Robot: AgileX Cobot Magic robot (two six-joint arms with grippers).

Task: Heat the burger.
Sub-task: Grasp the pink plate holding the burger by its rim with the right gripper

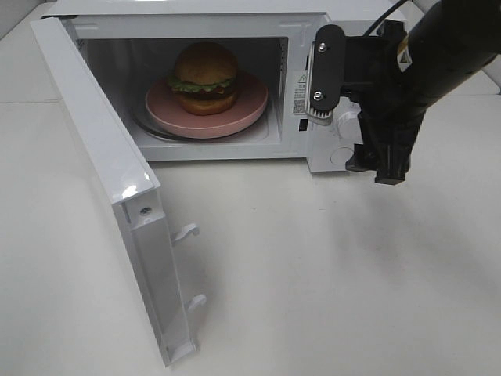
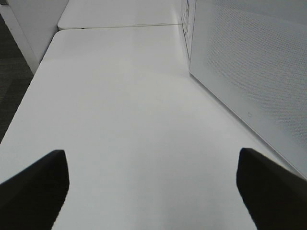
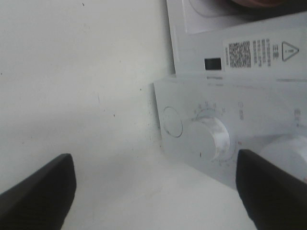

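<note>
Burger [image 1: 205, 77] with glossy round bun on smooth pink plate [image 1: 168, 111] inside white microwave [image 1: 235, 150]; left gripper [image 2: 149, 155] and right gripper [image 3: 153, 158] spread wide, holding nothing; second dial [image 3: 283, 151] half hidden.

Black casing was noted on the right arm [image 1: 450, 47], with a small yellow-and-white label [image 1: 405, 52] near the wrist. A thin black cable [image 1: 391, 11] is seen behind it. On the right gripper [image 1: 354, 146], a flat black finger plate [image 1: 324, 66] with rounded corners, two silver screws [image 1: 322, 45] and a pale ridged pad was recorded. Of the left gripper [image 2: 153, 191], only dark wedge-shaped fingertips [image 2: 38, 187] are seen.
</note>
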